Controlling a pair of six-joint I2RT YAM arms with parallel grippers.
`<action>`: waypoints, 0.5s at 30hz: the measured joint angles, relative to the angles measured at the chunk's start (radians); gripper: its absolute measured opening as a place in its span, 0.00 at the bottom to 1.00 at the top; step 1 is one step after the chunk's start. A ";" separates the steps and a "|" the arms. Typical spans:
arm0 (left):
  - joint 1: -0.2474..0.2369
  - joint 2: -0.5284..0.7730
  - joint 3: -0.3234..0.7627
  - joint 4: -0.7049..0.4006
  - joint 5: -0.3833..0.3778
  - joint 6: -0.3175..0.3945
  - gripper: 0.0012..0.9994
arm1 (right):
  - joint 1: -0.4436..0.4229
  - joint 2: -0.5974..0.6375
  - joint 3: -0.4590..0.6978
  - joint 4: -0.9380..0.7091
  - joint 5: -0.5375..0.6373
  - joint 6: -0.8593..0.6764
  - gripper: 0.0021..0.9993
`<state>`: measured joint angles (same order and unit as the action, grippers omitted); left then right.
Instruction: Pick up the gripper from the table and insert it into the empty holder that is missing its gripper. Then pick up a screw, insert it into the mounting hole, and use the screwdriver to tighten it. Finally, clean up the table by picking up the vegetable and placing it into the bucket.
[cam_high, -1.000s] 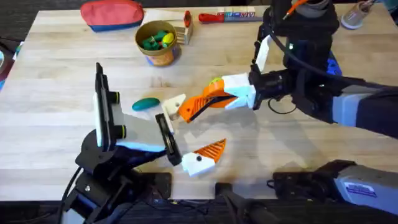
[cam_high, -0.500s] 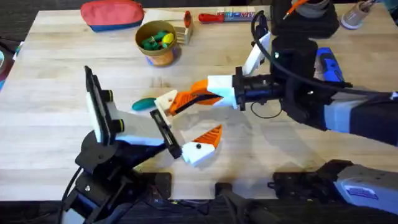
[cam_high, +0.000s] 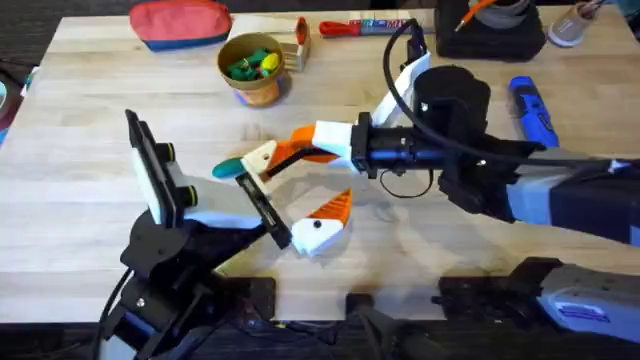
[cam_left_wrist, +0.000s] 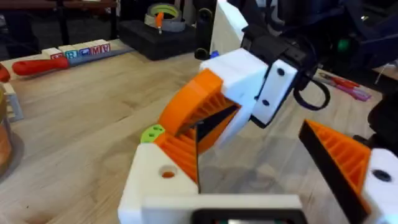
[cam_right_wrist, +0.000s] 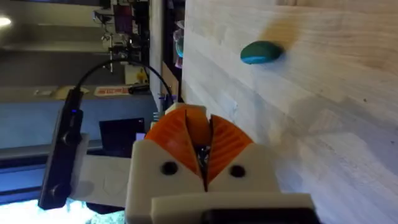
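**Q:** Right gripper (cam_high: 282, 163): how does it stand?

**A:** Its orange fingers are pressed together, pinching the loose gripper piece (cam_left_wrist: 181, 148) against the holder (cam_high: 260, 157). The holder is the white block on the left gripper (cam_high: 293, 192), whose jaws are spread wide.

**Q:** What differs from a second ago?

**A:** The right arm has reached farther left across the middle, uncovering the blue screwdriver (cam_high: 530, 108) near the right edge. The left arm has leaned farther left too.

**Q:** Where is the vegetable?

**A:** The vegetable (cam_high: 228, 168) lies on the table (cam_high: 90, 130), just beside the holder and well apart from the bucket (cam_high: 252, 65) at the far side. Bare wood stretches to the left edge.
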<state>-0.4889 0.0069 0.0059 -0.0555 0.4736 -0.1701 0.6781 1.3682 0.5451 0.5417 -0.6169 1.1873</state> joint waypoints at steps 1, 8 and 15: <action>0.000 0.001 0.000 0.000 0.000 -0.002 0.99 | -0.001 0.000 0.000 0.000 -0.005 -0.014 0.00; -0.004 0.001 0.000 0.002 0.000 -0.029 0.99 | -0.035 0.004 0.000 -0.022 -0.123 -0.114 0.44; -0.004 0.001 0.000 0.002 0.000 -0.033 0.99 | -0.084 0.003 0.000 -0.023 -0.248 -0.185 0.97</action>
<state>-0.4931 0.0074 0.0059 -0.0532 0.4736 -0.2028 0.5939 1.3716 0.5449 0.5182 -0.8648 1.0019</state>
